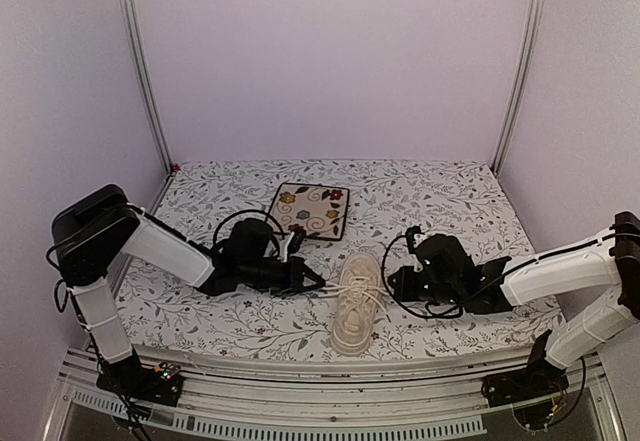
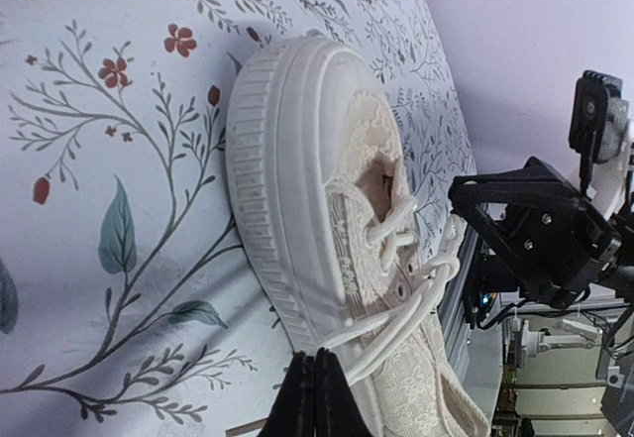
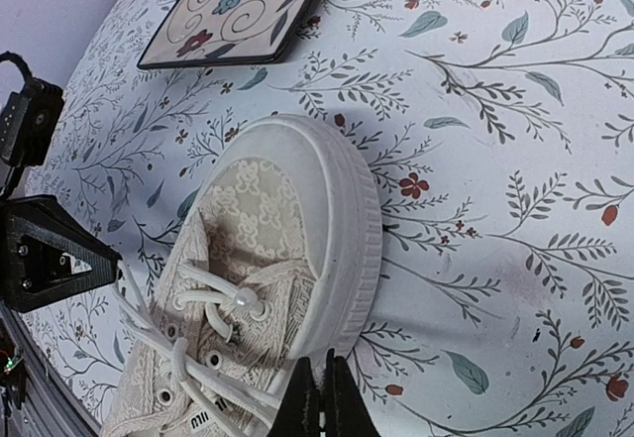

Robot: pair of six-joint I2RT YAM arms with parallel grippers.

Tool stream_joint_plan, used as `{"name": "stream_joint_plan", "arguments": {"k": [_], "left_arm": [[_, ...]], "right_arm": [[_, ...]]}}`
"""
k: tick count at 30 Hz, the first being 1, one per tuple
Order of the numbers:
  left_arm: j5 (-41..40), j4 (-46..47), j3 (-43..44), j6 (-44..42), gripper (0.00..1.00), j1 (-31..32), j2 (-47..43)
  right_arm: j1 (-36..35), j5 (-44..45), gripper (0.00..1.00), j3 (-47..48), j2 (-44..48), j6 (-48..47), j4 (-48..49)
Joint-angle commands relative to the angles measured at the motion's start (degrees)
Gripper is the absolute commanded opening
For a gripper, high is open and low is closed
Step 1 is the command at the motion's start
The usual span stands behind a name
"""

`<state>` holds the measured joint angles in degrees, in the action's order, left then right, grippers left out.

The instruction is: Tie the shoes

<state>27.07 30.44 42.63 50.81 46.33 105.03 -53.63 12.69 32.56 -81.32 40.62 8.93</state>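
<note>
The cream sneaker (image 1: 355, 306) lies on the floral tablecloth with its toe toward the back, and my grippers are on either side of it. My left gripper (image 1: 320, 284) is at the shoe's left side. In the left wrist view it (image 2: 317, 358) is shut, with a cream lace (image 2: 416, 293) running taut from the eyelets into its tips. My right gripper (image 1: 392, 283) is at the shoe's right side. In the right wrist view it (image 3: 322, 363) is shut against the sole, and lace strands (image 3: 218, 382) run in behind its fingers. The laces are crossed in a knot and drawn taut.
A square floral plate with a dark rim (image 1: 311, 209) lies just behind the shoe's toe and also shows in the right wrist view (image 3: 238, 6). The table's front rail (image 1: 330, 371) is close behind the heel. Metal posts and pale walls enclose the table.
</note>
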Motion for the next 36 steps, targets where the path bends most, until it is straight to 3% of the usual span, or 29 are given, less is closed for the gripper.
{"name": "stream_joint_plan", "arguments": {"k": [1,21,28,33,36], "left_arm": [[-4.7,-1.7,-2.2,0.5,0.0,-1.0,-3.0],[-12.5,-5.4,-8.9,4.3,0.0,-3.0,-6.9],[-7.4,-0.6,-7.9,-1.0,0.0,-3.2,-8.1],[-4.4,-0.9,-4.9,-6.7,0.44,-3.1,-11.4],[-1.7,-0.8,-3.1,-9.3,0.57,-2.6,-11.2]], "right_arm": [[0.8,-0.5,0.02,-1.4,1.3,1.9,-0.7],[4.4,-2.1,0.02,-4.8,1.8,5.0,-0.9],[4.6,-5.3,0.02,-3.8,2.7,1.5,1.1],[4.6,-9.2,0.03,0.3,1.5,-4.6,2.2],[4.6,-9.9,0.05,3.8,-1.8,-6.7,2.3]]}}
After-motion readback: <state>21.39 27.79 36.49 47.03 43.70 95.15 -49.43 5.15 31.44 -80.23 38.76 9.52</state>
